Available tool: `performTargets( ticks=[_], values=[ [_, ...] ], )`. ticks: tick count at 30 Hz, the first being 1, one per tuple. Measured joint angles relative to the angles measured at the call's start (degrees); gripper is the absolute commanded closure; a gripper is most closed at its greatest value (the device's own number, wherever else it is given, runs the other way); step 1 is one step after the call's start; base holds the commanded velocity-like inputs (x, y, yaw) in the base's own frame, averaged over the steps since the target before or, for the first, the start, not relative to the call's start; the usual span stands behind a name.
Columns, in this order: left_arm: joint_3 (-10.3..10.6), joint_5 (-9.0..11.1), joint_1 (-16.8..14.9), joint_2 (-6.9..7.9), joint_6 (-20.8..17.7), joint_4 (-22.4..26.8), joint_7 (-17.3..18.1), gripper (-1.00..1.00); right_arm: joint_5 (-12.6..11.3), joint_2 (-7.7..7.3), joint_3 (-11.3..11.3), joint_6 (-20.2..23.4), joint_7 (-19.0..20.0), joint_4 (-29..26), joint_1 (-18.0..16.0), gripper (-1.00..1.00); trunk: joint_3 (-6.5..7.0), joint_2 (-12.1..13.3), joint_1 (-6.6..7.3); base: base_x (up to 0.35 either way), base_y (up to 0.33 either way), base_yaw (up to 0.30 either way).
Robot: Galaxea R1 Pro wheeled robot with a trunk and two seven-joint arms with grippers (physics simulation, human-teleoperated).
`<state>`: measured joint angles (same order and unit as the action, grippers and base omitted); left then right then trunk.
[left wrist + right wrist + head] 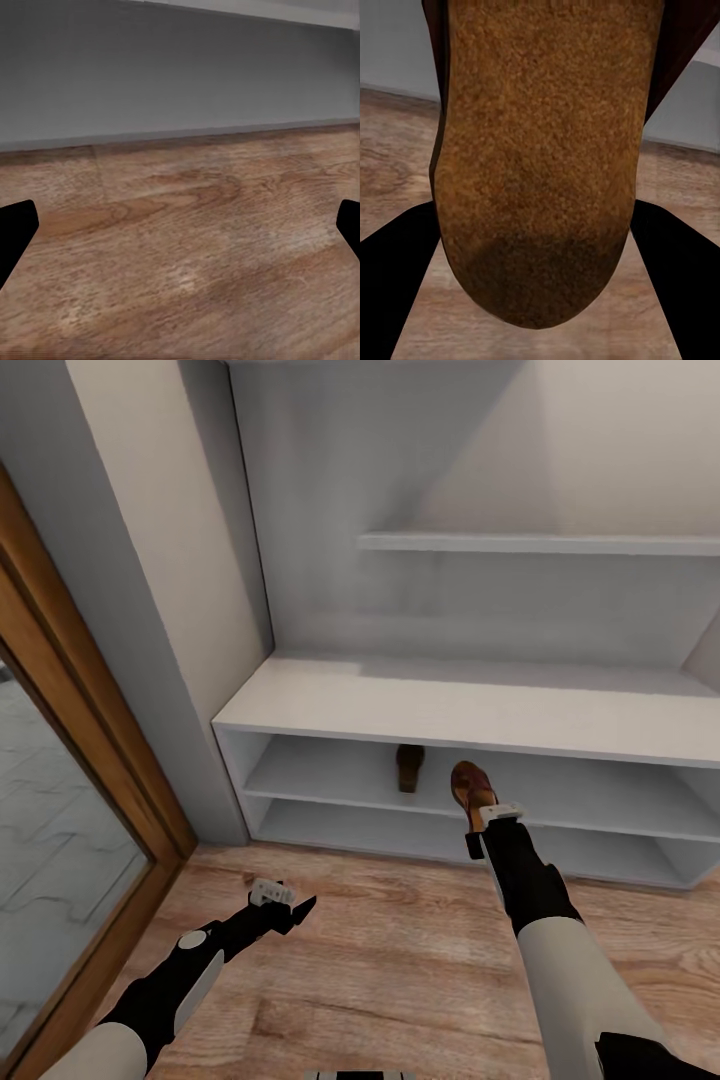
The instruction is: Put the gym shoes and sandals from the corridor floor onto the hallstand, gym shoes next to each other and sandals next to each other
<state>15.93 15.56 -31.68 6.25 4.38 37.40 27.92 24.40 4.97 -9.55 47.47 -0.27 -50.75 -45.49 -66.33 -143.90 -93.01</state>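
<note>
Right tool [487, 812] reaches forward to the front edge of the wide low white hallstand [470, 705], a bench unit with two open shelf levels and white floating wall shelves [540, 544] above. Its fingers are pinched on a dark brown leather sandal with tan insole [472, 785], gripped at the near end. The sandal's toe points into the upper shelf opening; whether it rests on the shelf board or hangs just above it cannot be told. From the right wrist view the tan insole [540, 150] is seen close up, grainy, with a darker worn patch near the rounded end, and one black finger [397, 285] on each side of it.

A second dark brown sandal [409, 767] sits farther back on the same upper shelf, to the left of the held one, close to it but apart.

Left tool [283, 901] hangs low over the light brown wood-plank corridor floor [380, 960], near left of the hallstand, fingers spread and holding nothing. In the left wrist view both black fingertips [15, 232] stand wide apart over bare planks, with the hallstand's grey lower shelf level beyond.

A wood-framed glass door [70, 780] runs along the far left.

No brand marks, labels or readable writing on either sandal, the hallstand or the arms.
</note>
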Motion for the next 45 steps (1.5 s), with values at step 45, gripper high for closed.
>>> performTargets(
  ticks=[45],
  values=[
    [0.0,0.02,0.0,0.0,0.0,0.0,-0.08,-1.0,-0.05,-0.02,-0.1,0.0,0.11,0.0,0.0,1.0,-0.23,-0.02,-0.02,0.101,0.058,0.0]
  ],
)
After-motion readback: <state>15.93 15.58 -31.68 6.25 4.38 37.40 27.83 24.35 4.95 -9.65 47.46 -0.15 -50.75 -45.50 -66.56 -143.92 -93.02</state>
